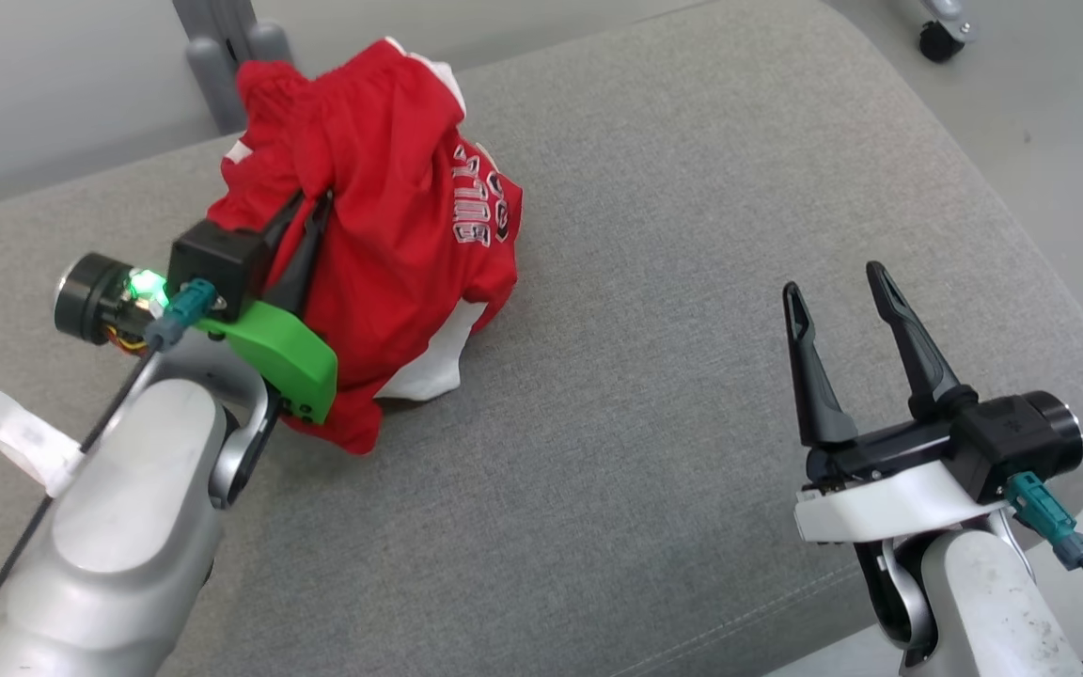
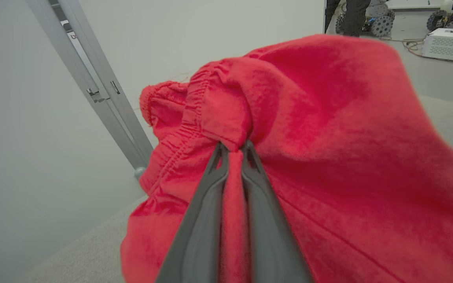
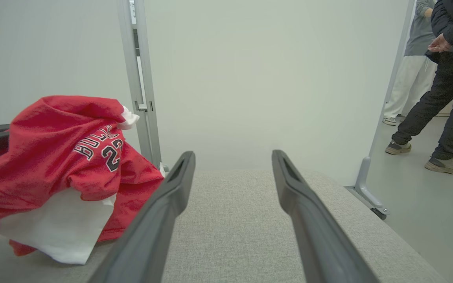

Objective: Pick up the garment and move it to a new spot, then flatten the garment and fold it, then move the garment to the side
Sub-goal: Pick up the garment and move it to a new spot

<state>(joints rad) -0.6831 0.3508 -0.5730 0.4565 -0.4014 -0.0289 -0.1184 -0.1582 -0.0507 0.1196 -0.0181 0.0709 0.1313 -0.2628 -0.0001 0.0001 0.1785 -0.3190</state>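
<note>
Shorts: we see red shorts [image 1: 391, 235] bunched in a raised heap at the far left of the tabletop [image 1: 692, 282], their lower folds resting on it. They have white panels and "BULLS 23" lettering.
Materials: the shorts are a soft, slightly fuzzy knit with a gathered elastic waistband. The tabletop is padded grey woven upholstery with rounded corners.
Left tool: we find the left tool [image 1: 316, 199] clamped on a pinch of cloth just under the waistband. The pale arm reaches in from the lower left.
Right tool: the right tool [image 1: 833, 279] hovers at the near right, well apart from the shorts, with its dark fingers spread and nothing between them.
</note>
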